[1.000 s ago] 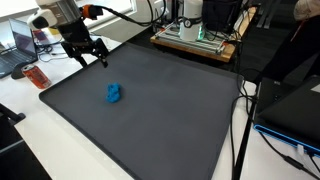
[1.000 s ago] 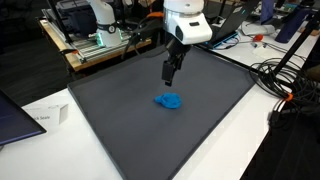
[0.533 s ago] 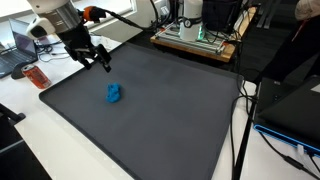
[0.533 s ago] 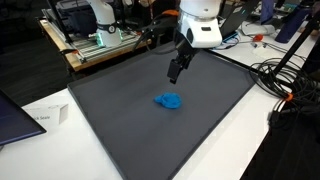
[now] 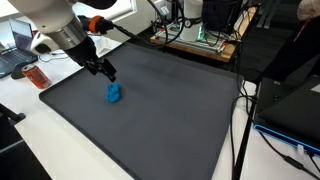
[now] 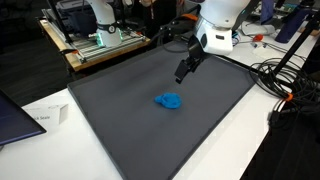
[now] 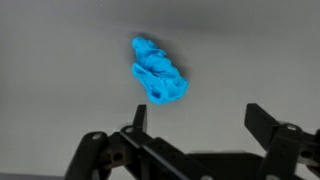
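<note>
Claw [image 7: 197,118], shown with fingers spread apart and empty, poised above the dark surface [image 7: 260,50]; crumpled blue object [image 7: 158,72] lies at its 11 o'clock

We watch the dark mat [image 5: 170,125] from two raised cameras outside the robot, each looking down at a slant from a middling distance. In an exterior view the arm [image 5: 60,32] enters at the upper left of the frame; in an exterior view it [image 6: 220,22] stands at the upper right, so we face the mat from different corners. Both share the mat and the crumpled blue object [image 5: 114,94] [image 6: 170,101]. Our wrist camera looks steeply down from close by, past the gripper [image 7: 198,115] at the frame's bottom.
</note>
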Controlling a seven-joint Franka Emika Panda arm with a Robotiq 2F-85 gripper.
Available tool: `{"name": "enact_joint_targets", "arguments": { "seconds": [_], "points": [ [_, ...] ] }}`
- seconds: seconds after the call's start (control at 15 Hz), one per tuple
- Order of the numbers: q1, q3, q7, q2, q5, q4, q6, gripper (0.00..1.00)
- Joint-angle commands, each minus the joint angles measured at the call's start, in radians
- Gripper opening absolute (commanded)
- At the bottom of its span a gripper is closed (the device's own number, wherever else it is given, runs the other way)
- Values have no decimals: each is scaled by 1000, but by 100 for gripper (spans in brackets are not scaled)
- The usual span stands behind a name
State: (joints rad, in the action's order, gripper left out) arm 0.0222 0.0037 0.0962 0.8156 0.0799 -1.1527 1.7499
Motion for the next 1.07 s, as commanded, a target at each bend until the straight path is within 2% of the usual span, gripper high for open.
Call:
{"name": "enact_joint_targets", "arguments": {
  "seconds": [0.0, 0.27, 0.53, 0.8, 1.0],
  "points": [
    [-62, -40, -83, 91, 53, 148, -112, 100],
    [-115, -66, -154, 154, 110, 240, -202, 100],
    [-155, -86, -206, 185, 155, 286, -243, 100],
    [-178, -91, -239, 171, 171, 257, -211, 100],
    [-187, -87, -267, 147, 169, 213, -140, 100]
  ]
}}
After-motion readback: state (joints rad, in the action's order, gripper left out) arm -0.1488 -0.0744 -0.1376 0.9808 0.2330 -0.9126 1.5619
